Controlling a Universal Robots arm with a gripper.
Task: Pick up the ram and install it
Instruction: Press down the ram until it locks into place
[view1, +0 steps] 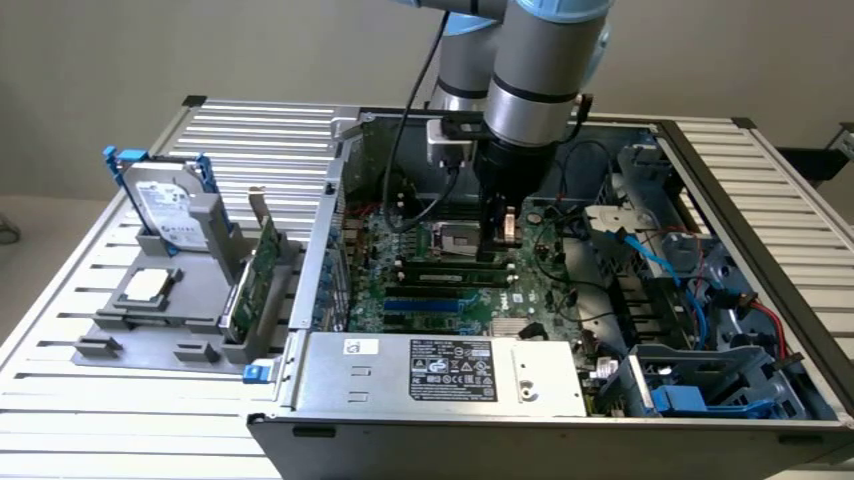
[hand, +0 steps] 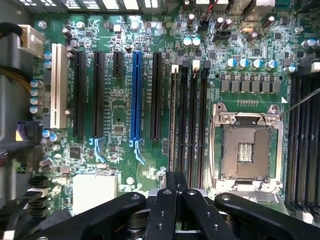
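Note:
The ram (view1: 447, 264) is a thin dark-green stick standing on edge in one of the black memory slots (hand: 192, 120) beside the empty CPU socket (hand: 246, 145), inside the open computer case. In the wrist view its top edge (hand: 173, 120) runs along the slot as a thin line. My gripper (view1: 506, 238) hangs straight down over the end of those slots next to the socket. Its black fingers (hand: 167, 210) are shut together with nothing between them. I cannot tell whether the tips touch the stick.
A grey holder (view1: 107, 345) outside the case at the exterior view's left carries a hard drive (view1: 171, 210), a processor (view1: 147, 285) and a tall green expansion card (view1: 263, 275). The power supply (view1: 441, 370) fills the case front. Blue and red cables (view1: 654, 265) lie to the right.

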